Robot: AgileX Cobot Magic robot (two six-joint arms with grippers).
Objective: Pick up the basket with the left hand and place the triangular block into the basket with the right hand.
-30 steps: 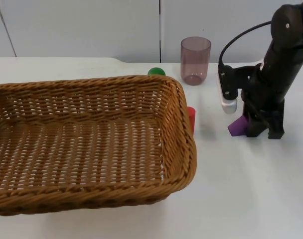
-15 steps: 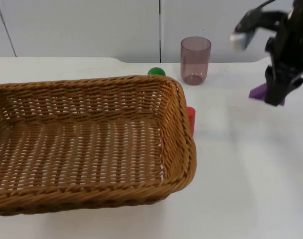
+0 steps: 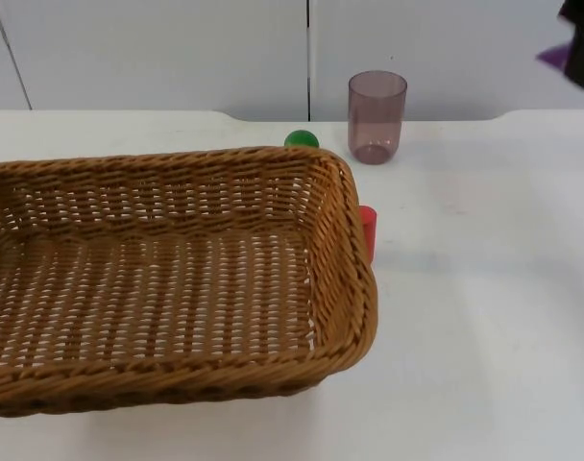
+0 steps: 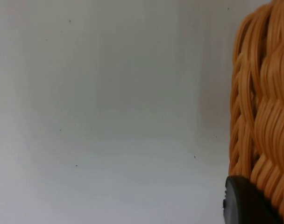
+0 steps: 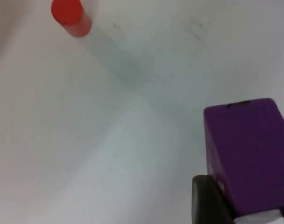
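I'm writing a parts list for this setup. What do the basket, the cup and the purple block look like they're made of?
Basket: woven wicker or rattan, tan, visible braided strands. Cup: smoky translucent plastic, probably, since the wall shows through. Purple block in the right gripper: smooth, matt, painted wood or plastic; cannot tell which.

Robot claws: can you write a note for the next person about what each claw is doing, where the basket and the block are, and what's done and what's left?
Right claw: shut on the purple block, high above the table's far right edge.
Left claw: shut on the basket rim, gripping it.
Basket: holds no block. A red cylinder and a green ball sit just outside it, a cup behind.
Done: block picked up.
Left: carry the block over the basket and let go.
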